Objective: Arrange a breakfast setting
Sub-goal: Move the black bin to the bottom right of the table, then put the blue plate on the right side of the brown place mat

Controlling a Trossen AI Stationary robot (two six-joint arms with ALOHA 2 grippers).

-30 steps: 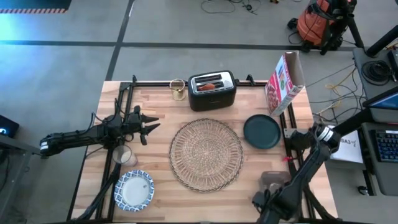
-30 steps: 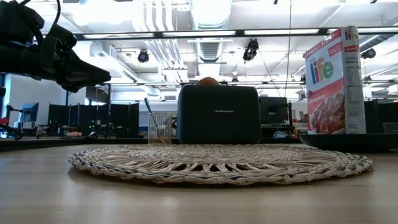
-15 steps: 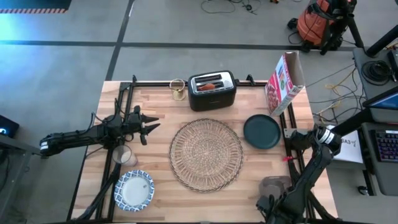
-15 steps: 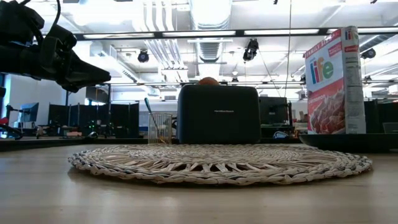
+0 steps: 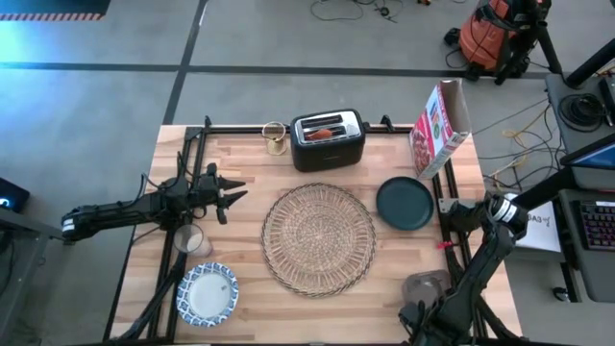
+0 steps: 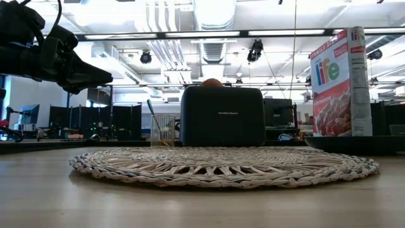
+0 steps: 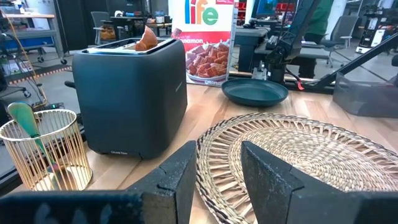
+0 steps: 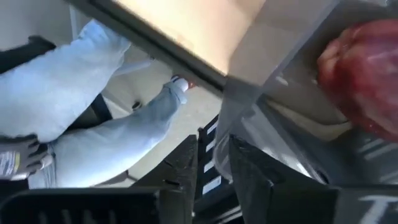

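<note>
Your plate (image 5: 405, 204) sits on the desk (image 5: 250, 163) just right of the mat (image 5: 318, 238), nearer the right gripper (image 8: 211, 163), whose jaws are slightly parted and empty. The left gripper (image 7: 214, 177) hovers left of the mat, jaws partly open, holding nothing.
</note>
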